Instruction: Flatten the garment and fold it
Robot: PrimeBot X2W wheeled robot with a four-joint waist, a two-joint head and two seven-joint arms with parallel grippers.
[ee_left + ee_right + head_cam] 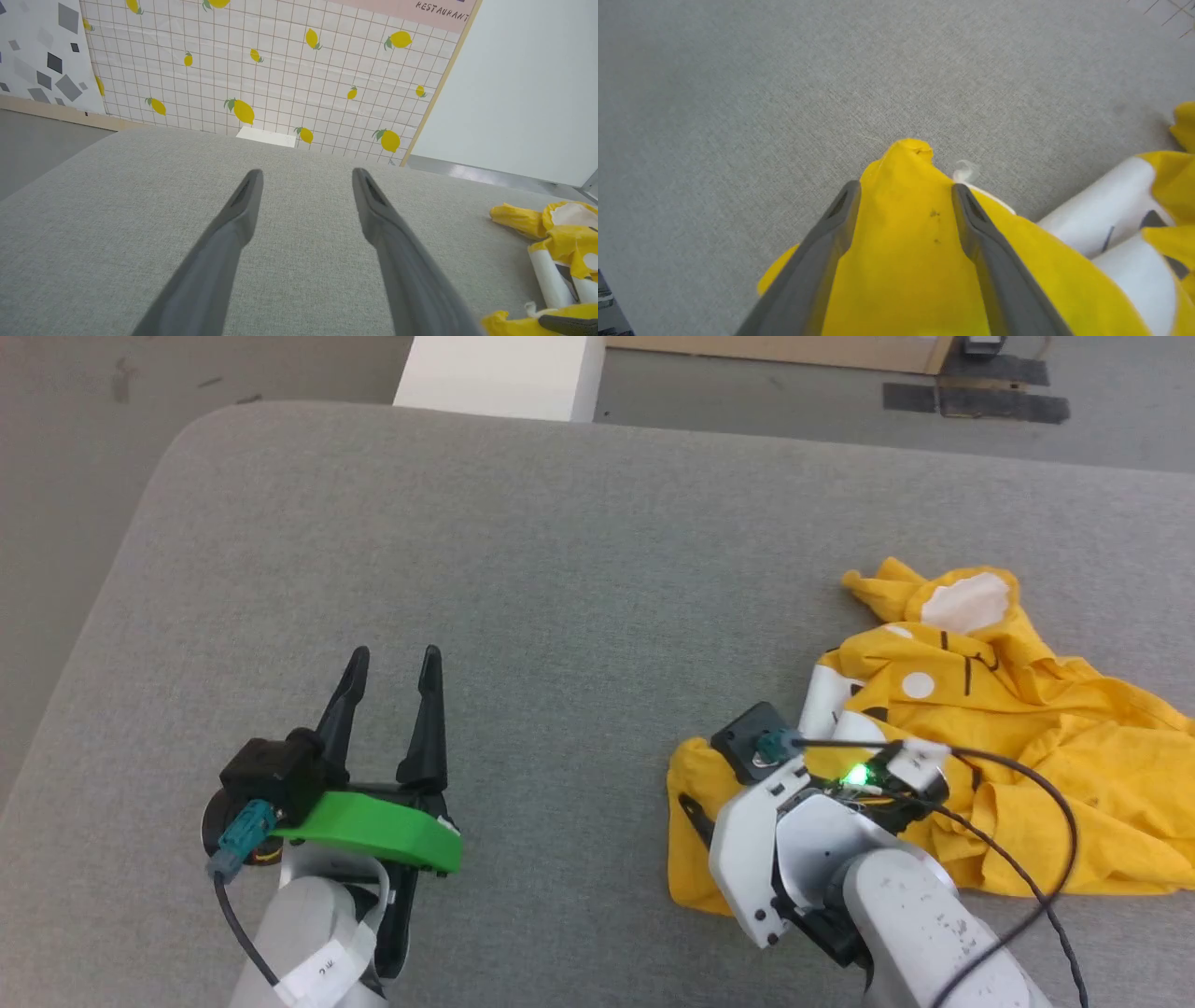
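Mustard-yellow soft t-shirt crumpled on grey fabric table; right gripper spread wide astride its corner, left gripper likewise wide, well apart.

From here the t-shirt reads as soft, matt yellow cloth, heavily creased, and its white print patches look smoother. The table has a grey woven covering, matt and finely grained. I see dull, dark, plastic-looking fingers on the left gripper and right gripper. The green cover is smooth plastic with a slight sheen. The white arm shell is smooth and speckled.
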